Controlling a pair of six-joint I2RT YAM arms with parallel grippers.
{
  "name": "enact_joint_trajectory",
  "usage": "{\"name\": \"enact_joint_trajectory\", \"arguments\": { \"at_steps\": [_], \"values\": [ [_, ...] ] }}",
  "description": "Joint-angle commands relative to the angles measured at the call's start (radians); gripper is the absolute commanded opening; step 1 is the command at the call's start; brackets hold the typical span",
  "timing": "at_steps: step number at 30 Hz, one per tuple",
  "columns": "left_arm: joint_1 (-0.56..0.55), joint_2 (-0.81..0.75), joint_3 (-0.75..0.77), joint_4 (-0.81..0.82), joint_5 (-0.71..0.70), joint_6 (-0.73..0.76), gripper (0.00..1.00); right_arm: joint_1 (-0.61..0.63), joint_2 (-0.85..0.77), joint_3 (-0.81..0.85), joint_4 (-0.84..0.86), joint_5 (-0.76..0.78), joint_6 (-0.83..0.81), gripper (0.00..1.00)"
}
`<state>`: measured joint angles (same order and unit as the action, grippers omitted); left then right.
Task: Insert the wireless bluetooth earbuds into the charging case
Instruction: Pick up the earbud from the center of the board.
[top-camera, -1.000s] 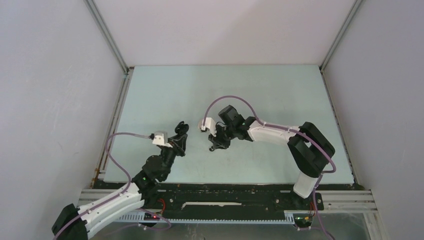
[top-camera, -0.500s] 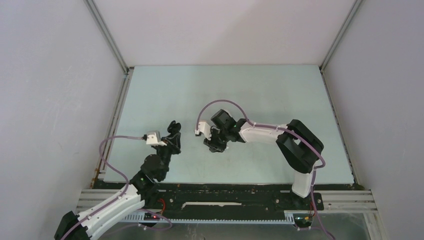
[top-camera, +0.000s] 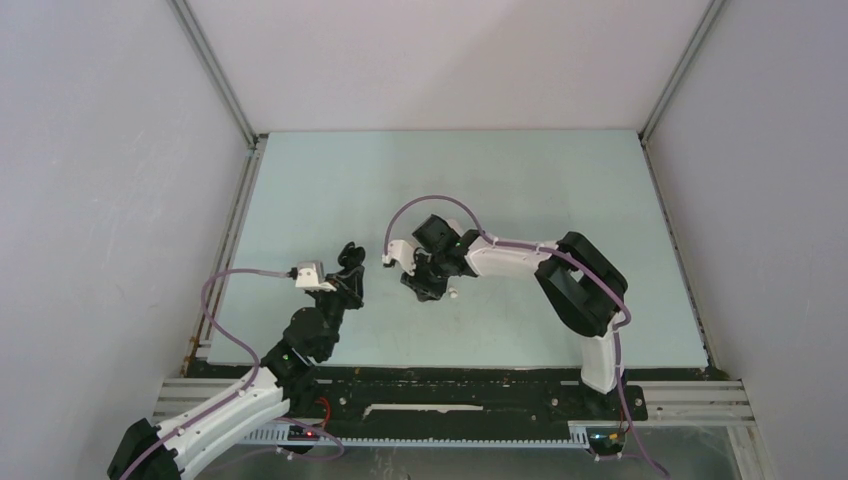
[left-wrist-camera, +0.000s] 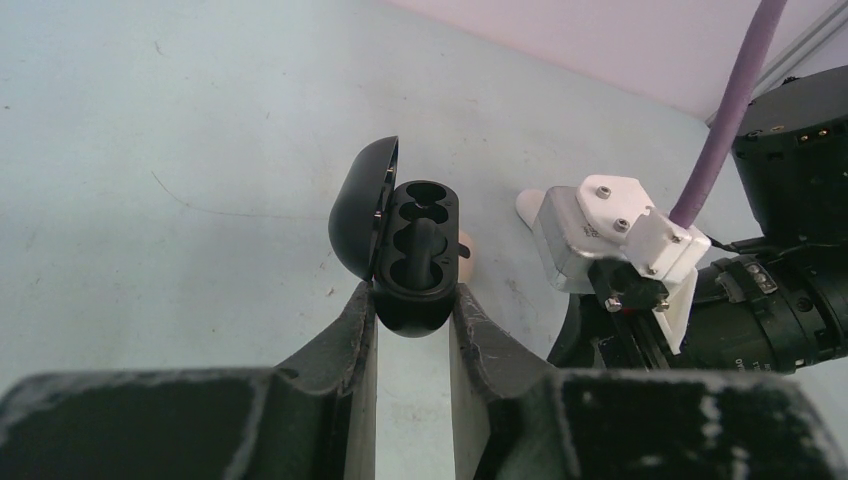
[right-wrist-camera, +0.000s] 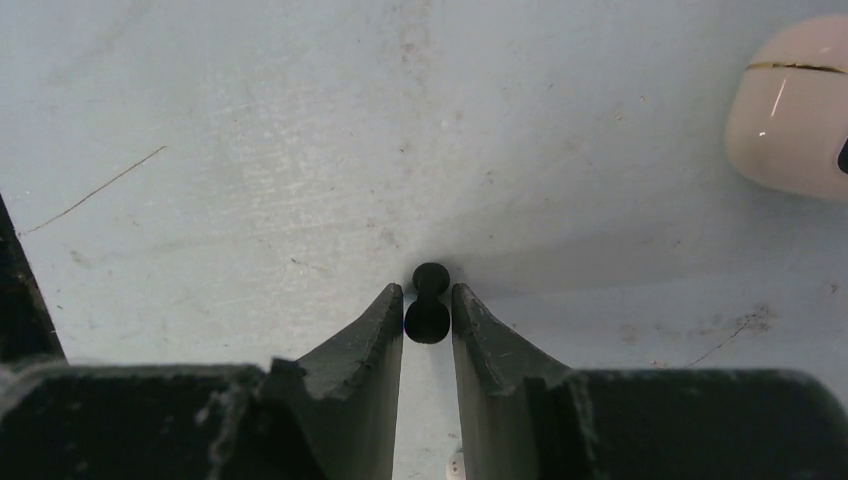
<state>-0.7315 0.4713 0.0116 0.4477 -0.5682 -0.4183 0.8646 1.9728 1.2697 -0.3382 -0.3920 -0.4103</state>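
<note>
My left gripper (left-wrist-camera: 413, 300) is shut on a black charging case (left-wrist-camera: 420, 262) and holds it by its lower end, with the lid (left-wrist-camera: 358, 215) swung open to the left and the sockets showing. In the top view this left gripper (top-camera: 348, 268) sits left of centre. My right gripper (right-wrist-camera: 428, 302) is shut on a small black earbud (right-wrist-camera: 428, 318) just above the table. In the top view the right gripper (top-camera: 424, 290) is close to the right of the case.
A beige pebble-shaped case (right-wrist-camera: 795, 110) lies on the table at the upper right of the right wrist view; a beige shape (left-wrist-camera: 466, 252) shows behind the black case. A tiny white earbud (top-camera: 452, 292) lies beside the right gripper. The table is pale blue with walls around it.
The right arm has moved down with the black earbud, closer to the table. The left gripper shifted a little left with the open case, then held still.
</note>
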Motion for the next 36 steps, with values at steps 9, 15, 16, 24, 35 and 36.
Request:
{"name": "enact_joint_trajectory", "arguments": {
  "at_steps": [9, 15, 16, 24, 35, 36],
  "values": [
    [0.007, 0.005, -0.081, 0.065, 0.017, 0.013, 0.00, -0.032, -0.029, 0.036, -0.054, -0.013, 0.031, 0.16],
    [0.008, 0.002, -0.081, 0.066, 0.020, 0.015, 0.00, -0.050, -0.084, 0.035, -0.094, -0.056, 0.046, 0.12],
    [0.009, 0.003, -0.081, 0.066, 0.022, 0.015, 0.00, -0.063, -0.102, 0.034, -0.110, -0.067, 0.053, 0.12],
    [0.008, 0.033, -0.076, 0.094, 0.059, 0.037, 0.00, -0.337, -0.331, -0.122, -0.138, -0.109, 0.148, 0.12],
    [0.007, 0.199, -0.022, 0.184, 0.232, 0.101, 0.00, -0.819, -0.532, -0.350, -0.252, -0.089, 0.275, 0.15],
    [0.009, 0.207, -0.020, 0.189, 0.245, 0.103, 0.00, -0.825, -0.546, -0.367, -0.257, -0.086, 0.273, 0.15]
  ]
}}
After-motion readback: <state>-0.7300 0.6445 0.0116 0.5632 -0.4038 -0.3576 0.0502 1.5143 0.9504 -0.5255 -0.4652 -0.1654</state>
